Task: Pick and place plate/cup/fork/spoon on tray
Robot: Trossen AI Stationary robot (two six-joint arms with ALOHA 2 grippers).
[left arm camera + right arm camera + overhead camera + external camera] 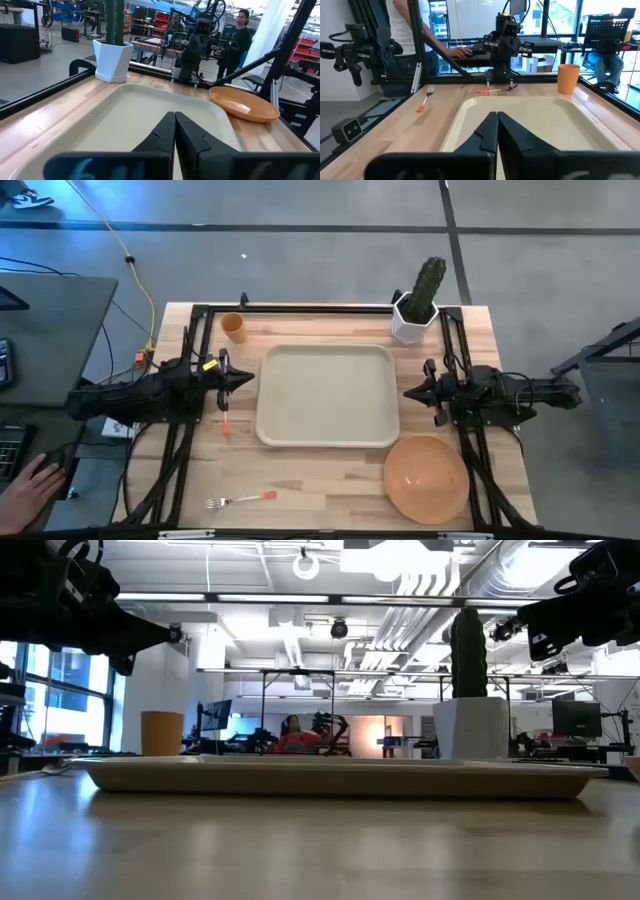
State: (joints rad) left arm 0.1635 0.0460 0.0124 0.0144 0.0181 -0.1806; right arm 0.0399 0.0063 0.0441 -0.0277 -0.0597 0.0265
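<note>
We're seeing the spoon [226,421] lying just below the left gripper [243,377], long axis near-far; both grippers' jaws closed, empty; right gripper [411,392] waiting across the tray [327,436].

We see a desk [330,480] of pale wood, planked and smooth with a low sheen, carrying a cream plastic tray [327,395] whose finish is matt. The plate [427,477] and cup [233,327] look like smooth orange plastic, the plate faintly glossy. The fork [240,500] pairs bright metal tines with an orange-red handle, and both claws are matt black.
</note>
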